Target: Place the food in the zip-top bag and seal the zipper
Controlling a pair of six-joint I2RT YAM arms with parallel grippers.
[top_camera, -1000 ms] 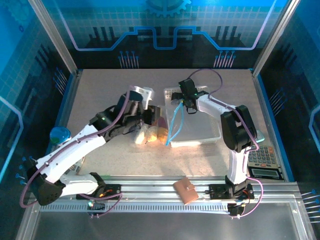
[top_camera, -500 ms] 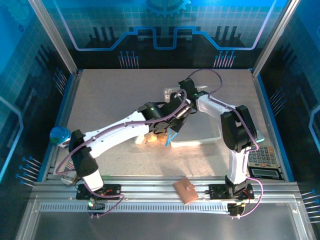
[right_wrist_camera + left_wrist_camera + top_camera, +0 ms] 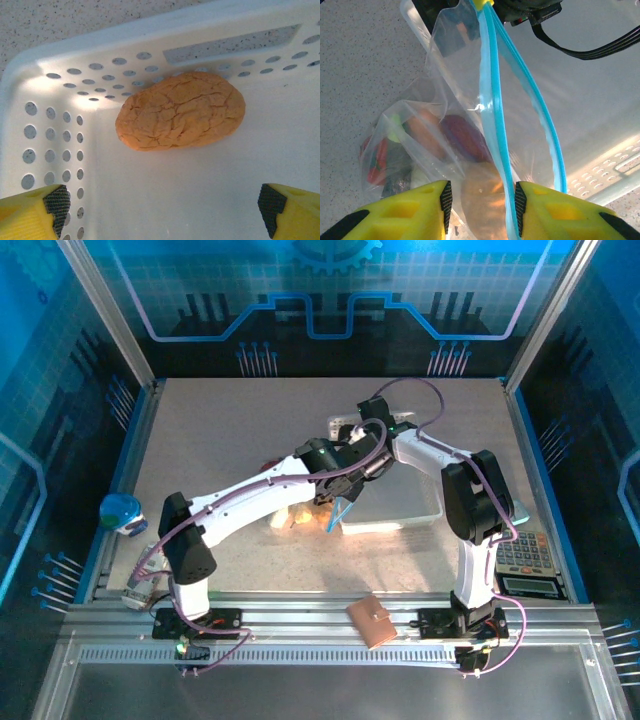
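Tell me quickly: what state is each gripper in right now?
Left gripper: open, zipper running between the jaws, gripping nothing.
Right gripper: wide open above the tan food piece in the basket, holding nothing.

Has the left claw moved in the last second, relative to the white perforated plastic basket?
Yes. The left claw swung rightward, reaching the left rim of the white perforated plastic basket.

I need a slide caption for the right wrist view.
Open right gripper aimed at a tan food piece in the white perforated basket.
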